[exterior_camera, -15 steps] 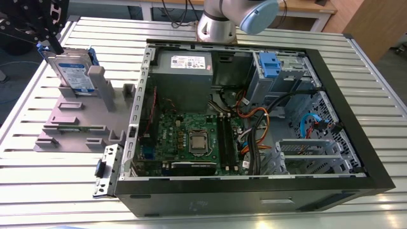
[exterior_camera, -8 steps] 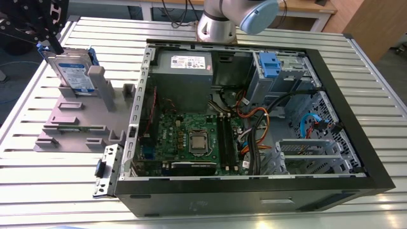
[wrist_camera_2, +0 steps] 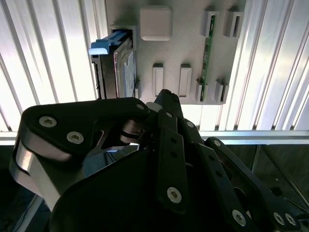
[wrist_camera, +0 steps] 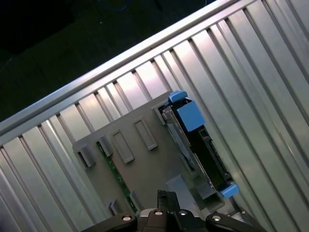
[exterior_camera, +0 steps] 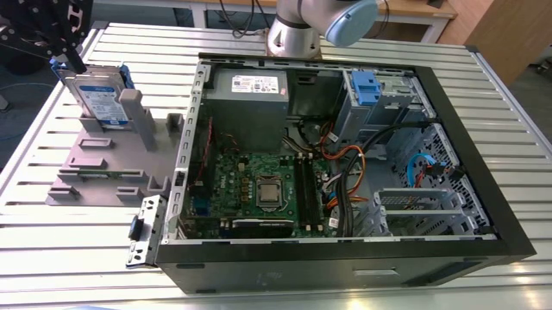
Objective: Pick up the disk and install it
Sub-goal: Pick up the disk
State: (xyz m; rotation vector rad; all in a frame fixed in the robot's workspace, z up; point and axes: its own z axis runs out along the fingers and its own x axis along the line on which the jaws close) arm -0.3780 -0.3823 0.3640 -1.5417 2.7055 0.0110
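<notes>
Exterior view has the one black gripper (exterior_camera: 69,59) at the top of the exterior view's left. It points downward, close over the upper edge of the disk (exterior_camera: 97,97). Contact between them cannot be made out, and I cannot tell whether the gripper is clenched or released. In the second wrist view its dark linkage hangs above the grey stand (exterior_camera: 95,161), with the disk off to one side of it.

One disk is here. It stands upright on edge at the far end of the one stand, framed by its blue bracket, label side turned toward the stand's near end. Its lower part is hidden behind the stand's posts. One green circuit strip (exterior_camera: 95,173) sits in a slot at the stand's near end.

The stand lies flat on the slatted metal table (exterior_camera: 509,97), just beside the one open case. A single blue bracket (exterior_camera: 366,87) sits in the case's drive bay.

One arm (exterior_camera: 298,29) rises behind the case. A pale blue cap covers its joint. The links from there to the gripper are cut off by the frame's top edge.
</notes>
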